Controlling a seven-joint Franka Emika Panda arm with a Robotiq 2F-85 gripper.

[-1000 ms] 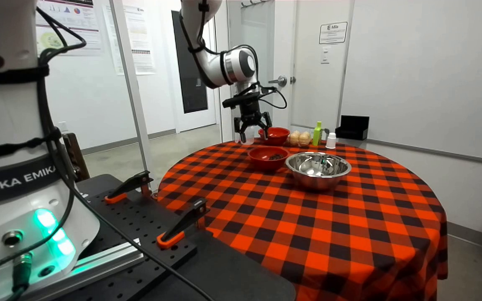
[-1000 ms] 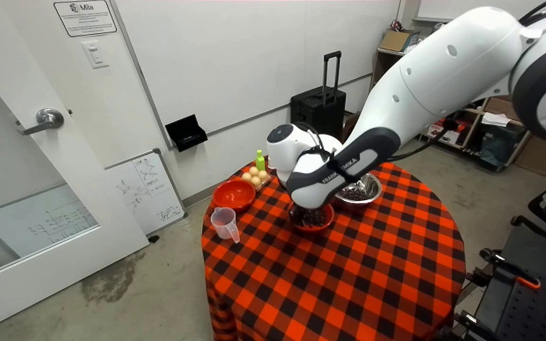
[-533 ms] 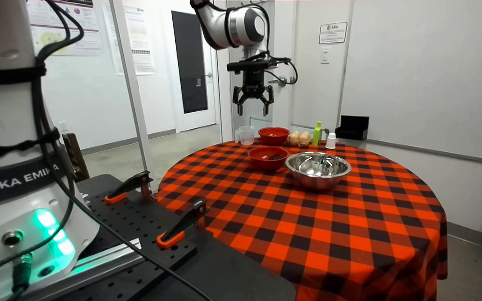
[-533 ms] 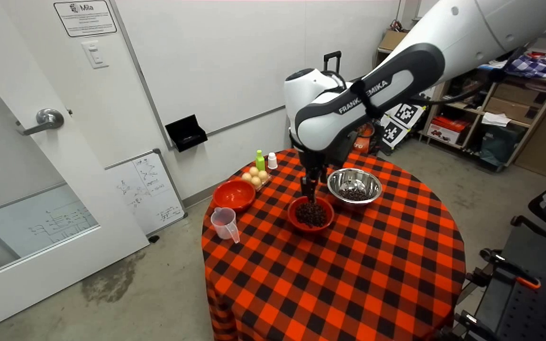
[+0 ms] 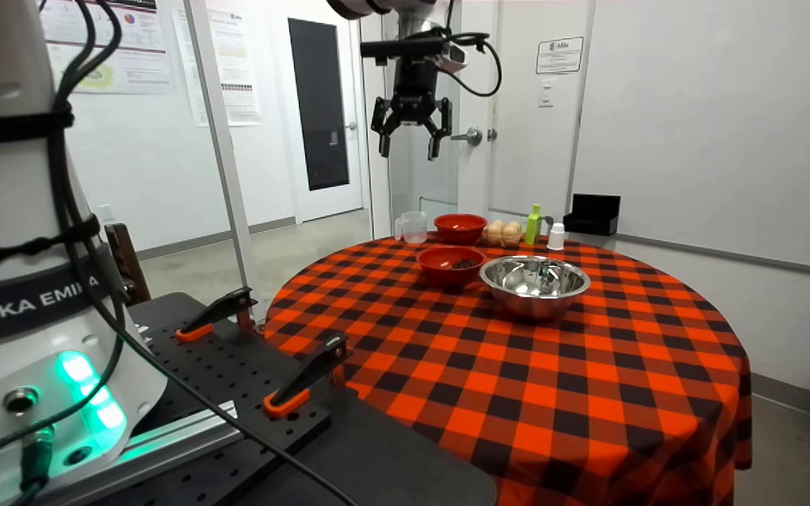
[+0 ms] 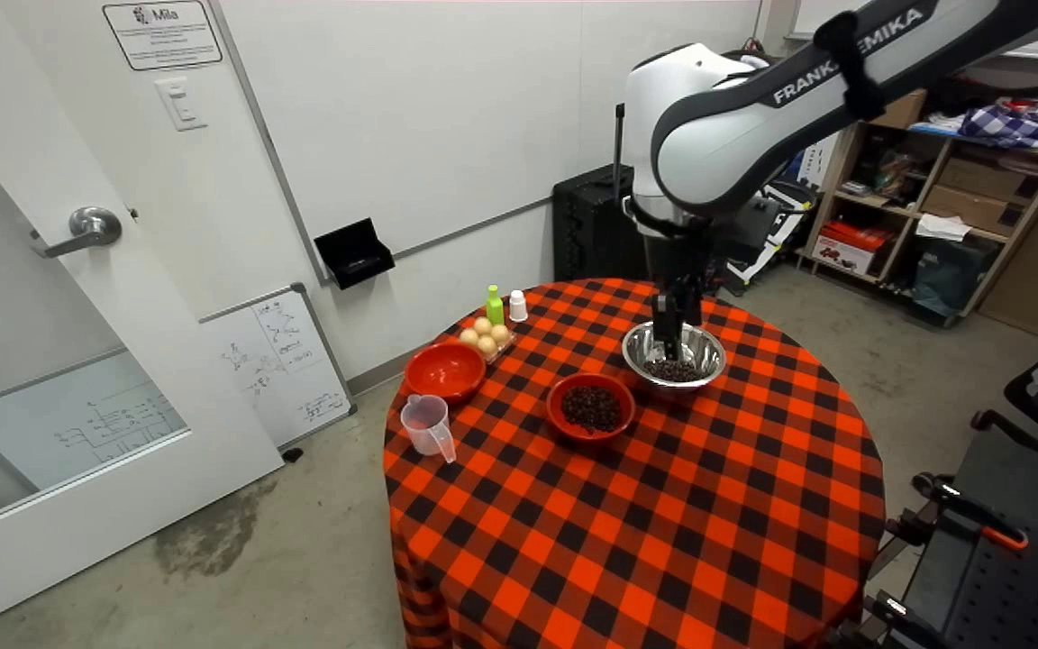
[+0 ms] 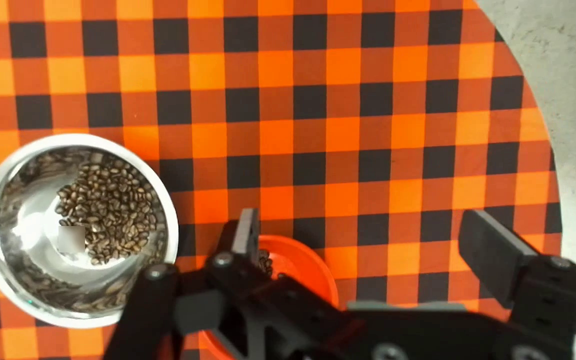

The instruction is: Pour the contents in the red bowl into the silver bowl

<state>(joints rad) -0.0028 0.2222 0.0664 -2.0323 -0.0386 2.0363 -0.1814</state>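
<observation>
Dark-red bowl [image 5: 440, 260] of coffee beans [image 6: 591, 410] lies below my spread, empty tool [image 5: 408, 153], offset toward the silver bowl [image 5: 533, 305], so I should descend that way.

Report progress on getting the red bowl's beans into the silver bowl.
Perhaps partly done: beans lie in the silver bowl, though their origin doesn't show. In hand: nothing; the fingers are open and empty. Left: the red bowl beside it sits upright with dark beans inside, so gripping, lifting and tipping probably remain.
</observation>
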